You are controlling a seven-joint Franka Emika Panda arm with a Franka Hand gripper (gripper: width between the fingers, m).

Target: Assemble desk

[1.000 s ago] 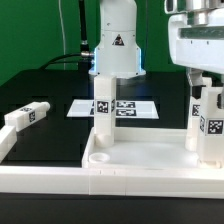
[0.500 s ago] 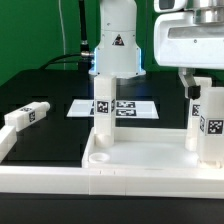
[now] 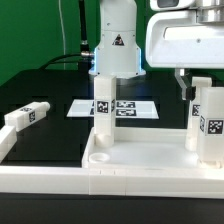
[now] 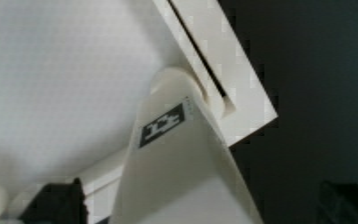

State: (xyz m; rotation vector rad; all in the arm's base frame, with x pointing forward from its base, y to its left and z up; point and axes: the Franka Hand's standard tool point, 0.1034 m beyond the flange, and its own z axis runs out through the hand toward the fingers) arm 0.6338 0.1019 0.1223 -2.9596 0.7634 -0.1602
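The end effector [image 3: 194,90] hangs released, jaws spread wide with the top of the nearest leg [image 3: 209,125] between them. That leg stands upright in a corner of the desk panel [image 3: 140,178], which lies rim-up on the black tabletop [image 3: 50,150] just below the end effector. A second upright leg [image 3: 102,108] stands in another corner, off to the exterior view's left of the end effector. A loose leg [image 3: 27,116] lies on its side well away from it, further to that same side.

The step in hand looks like turning the open jaws back to grip the nearest leg again and screw it in. The wrist view is blurred, so whether the leg is fully seated cannot be told.

Next comes another twist of the same leg, probably. That calls for closing on it again, then turning it in its socket.
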